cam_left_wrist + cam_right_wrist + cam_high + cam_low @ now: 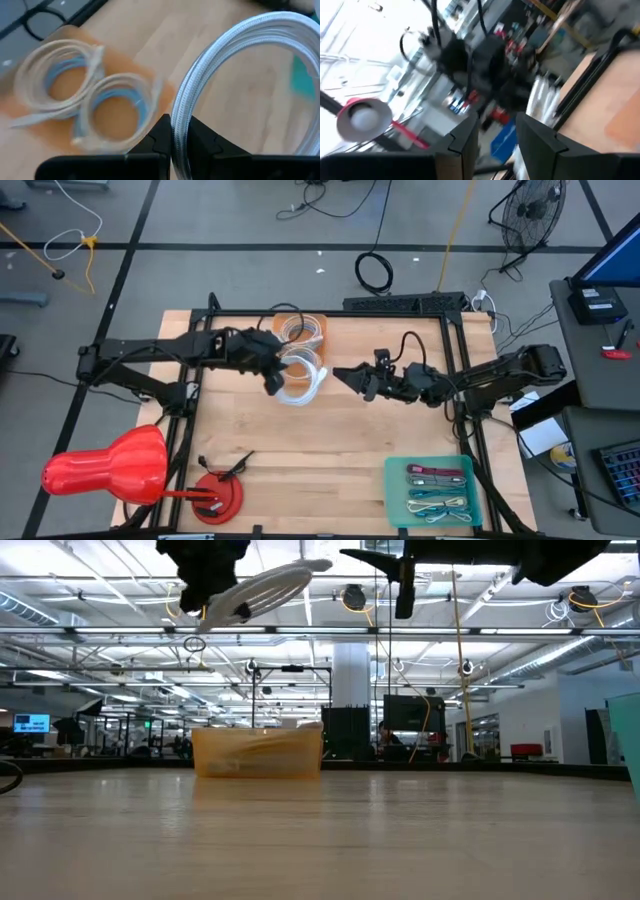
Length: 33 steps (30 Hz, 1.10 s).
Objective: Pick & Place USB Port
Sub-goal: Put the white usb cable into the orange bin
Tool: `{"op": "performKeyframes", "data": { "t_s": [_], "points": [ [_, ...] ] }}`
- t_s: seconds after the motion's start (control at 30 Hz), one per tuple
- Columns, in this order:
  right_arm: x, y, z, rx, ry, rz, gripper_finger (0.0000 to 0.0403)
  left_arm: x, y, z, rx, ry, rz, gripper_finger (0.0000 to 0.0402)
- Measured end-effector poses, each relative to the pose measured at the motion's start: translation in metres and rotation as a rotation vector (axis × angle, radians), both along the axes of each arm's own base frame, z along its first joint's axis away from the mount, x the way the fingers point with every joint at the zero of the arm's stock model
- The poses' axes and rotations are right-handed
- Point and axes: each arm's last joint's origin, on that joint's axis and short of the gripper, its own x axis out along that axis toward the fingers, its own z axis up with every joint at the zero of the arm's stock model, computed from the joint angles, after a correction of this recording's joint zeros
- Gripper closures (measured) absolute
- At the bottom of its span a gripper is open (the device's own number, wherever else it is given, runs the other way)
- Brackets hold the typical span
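Left wrist view: left end effector [177, 140] clamped on braided white cable coil [225, 75], lifted above wooden worktop [330, 450]. Beyond, 2 coils in translucent orange bin [318, 326]. Right end effector [345, 375] empty, fingers apart, just beside coil.

Two dark jointed arms, black cable loops, angular matte-black fingers [465, 145]

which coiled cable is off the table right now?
The white braided coil, pinched in the left gripper and hanging in the air. The other two coils have blue wraps and lie in the orange bin.
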Motion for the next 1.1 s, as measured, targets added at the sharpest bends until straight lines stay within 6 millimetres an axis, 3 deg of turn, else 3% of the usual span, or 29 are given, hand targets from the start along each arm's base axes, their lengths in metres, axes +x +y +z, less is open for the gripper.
{"op": "performKeyframes", "data": {
  "t_s": [0.2, 0.37, 0.63, 0.73, 0.83, 1.1],
  "points": [
    [0.002, -0.001, -0.011, 0.07, 0.1, 0.105, 0.0277, -0.002, 0.004, 0.034, 0.134, 0.157, -0.153, 0.037],
    [0.003, -0.008, -0.012, 0.108, 0.102, 0.159, 0.0277, 0.015, 0.007, 0.066, 0.196, 0.214, -0.261, 0.037],
    [0.003, -0.016, -0.009, 0.176, 0.072, 0.289, 0.0277, 0.062, -0.015, 0.055, 0.217, 0.524, -0.507, 0.037],
    [0.003, -0.015, -0.011, 0.18, 0.103, 0.311, 0.0277, 0.079, -0.026, 0.05, 0.242, 0.538, -0.545, 0.037],
    [0.004, -0.015, -0.017, 0.183, 0.164, 0.307, 0.0277, 0.086, -0.033, 0.055, 0.277, 0.513, -0.563, 0.037],
    [0.004, -0.015, -0.02, 0.159, 0.193, 0.297, 0.0275, 0.088, -0.027, 0.06, 0.296, 0.497, -0.538, 0.037]
  ]
}}
